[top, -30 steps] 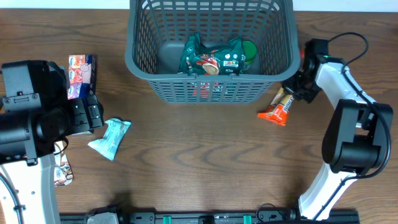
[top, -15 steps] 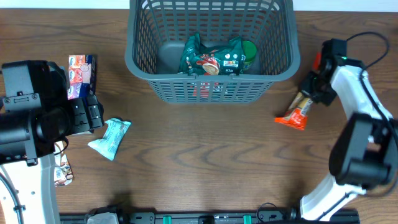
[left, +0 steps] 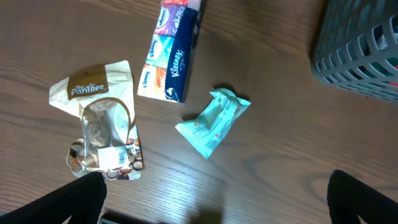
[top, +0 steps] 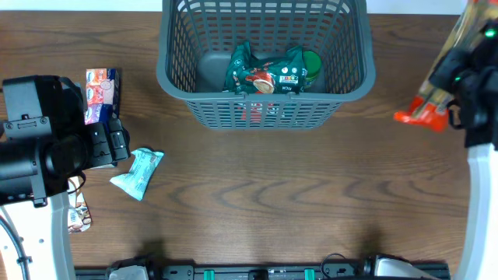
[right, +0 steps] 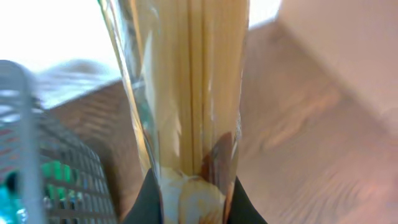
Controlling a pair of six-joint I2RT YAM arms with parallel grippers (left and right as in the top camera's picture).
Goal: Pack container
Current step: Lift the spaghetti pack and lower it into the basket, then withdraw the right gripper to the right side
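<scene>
The dark grey slotted container (top: pixel 264 99) stands at the back centre and holds green snack packets (top: pixel 264 74). My right gripper (top: pixel 457 82) is shut on a long clear spaghetti pack with an orange end (top: pixel 424 115), held in the air right of the container. In the right wrist view the pack (right: pixel 186 93) stands up between my gripper's (right: pixel 193 202) closed jaws, with the container's wall (right: pixel 37 155) at the left. My left gripper (top: pixel 109 144) is open and empty at the left, its jaws (left: pixel 217 205) wide apart above bare table.
A teal packet (top: pixel 138 173) (left: pixel 213 121) lies by the left gripper. A Kleenex tissue pack (top: pixel 101 95) (left: pixel 173 53) lies behind it. A PanRee bag (top: pixel 78 214) (left: pixel 99 124) lies near the left front edge.
My right gripper has lifted the spaghetti pack off the table and carried it right, towards the table's right edge. The left arm has not moved.
</scene>
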